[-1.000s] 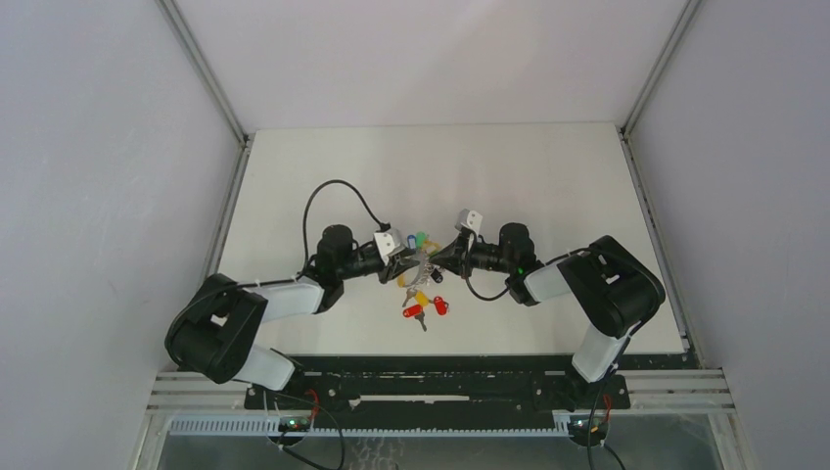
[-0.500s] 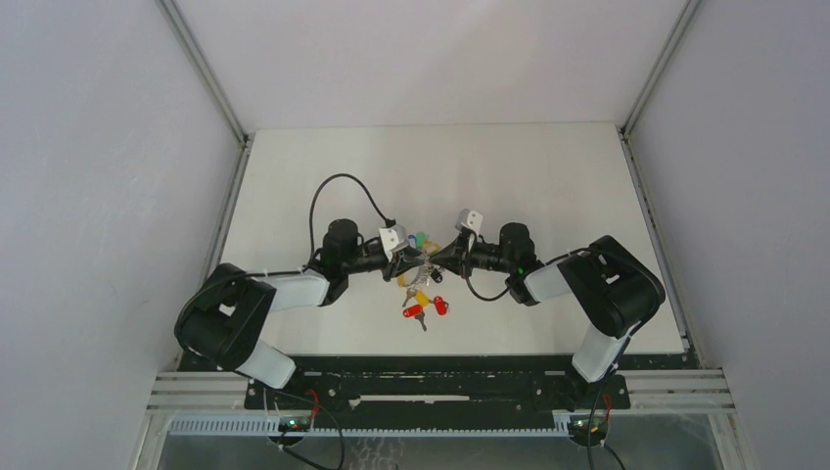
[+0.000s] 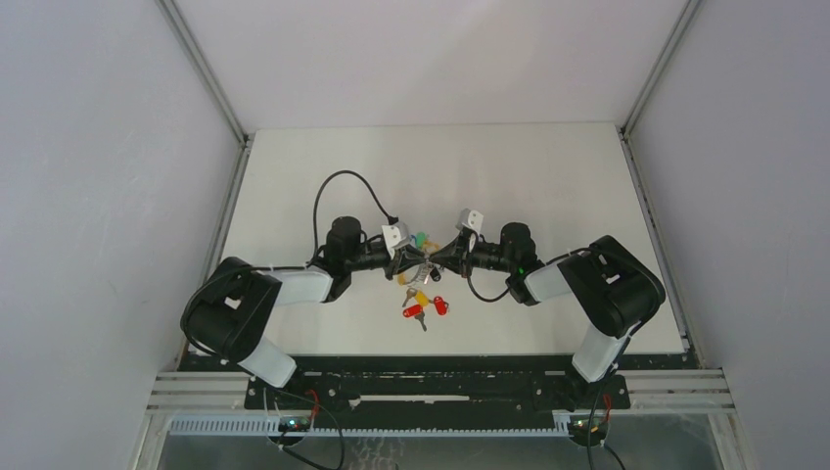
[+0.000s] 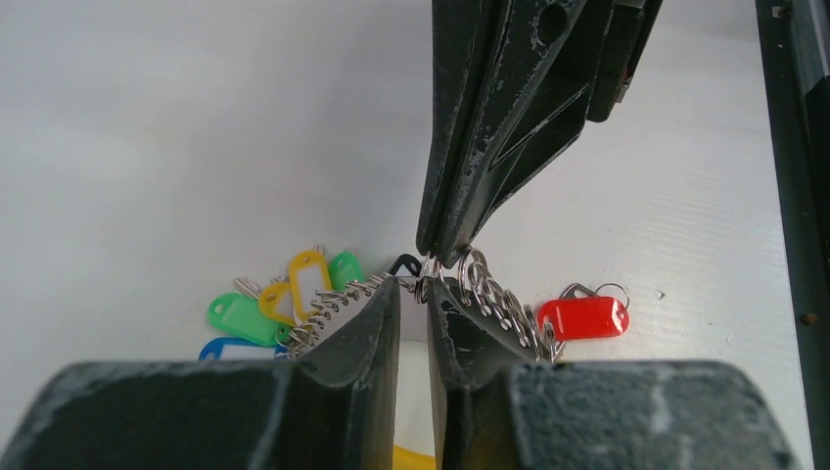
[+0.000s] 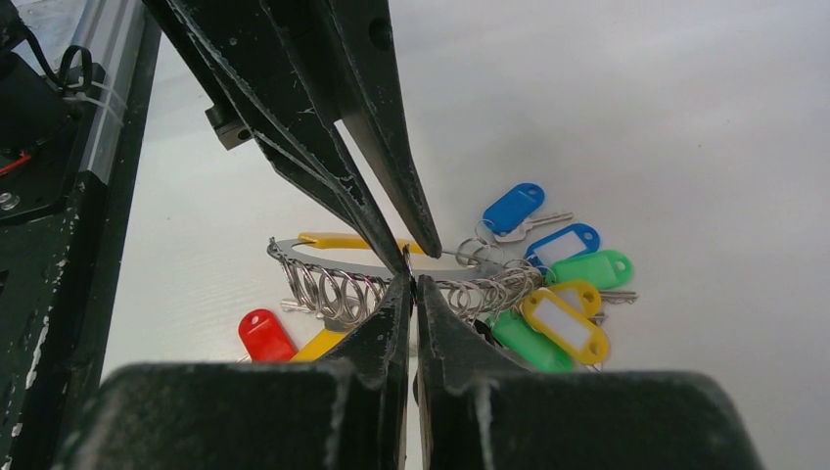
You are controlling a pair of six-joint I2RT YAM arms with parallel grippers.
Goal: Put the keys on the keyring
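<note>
The keyring (image 5: 343,264), a silver band strung with small rings plus a yellow band and green, blue and yellow tags (image 5: 563,323), lies mid-table (image 3: 421,241). My right gripper (image 5: 411,281) is shut, its tips pinching the silver band. My left gripper (image 4: 413,294) faces it from the other side (image 5: 419,257). Its jaws stand a narrow gap apart, with one small ring (image 4: 423,288) between the tips. Loose keys lie nearer the bases: two with red tags (image 3: 415,312) (image 3: 440,305) and one with a yellow tag (image 3: 422,297). A black-tagged key (image 4: 582,318) lies just right of the ring row.
The white table (image 3: 548,186) is enclosed by grey walls and metal frame posts (image 3: 210,78). A black cable (image 3: 338,181) loops above the left wrist. A black rail (image 3: 440,364) runs along the near edge by the bases.
My left arm has slid right up to the keyring and its jaws have narrowed. The right arm and the loose keys have not moved.
</note>
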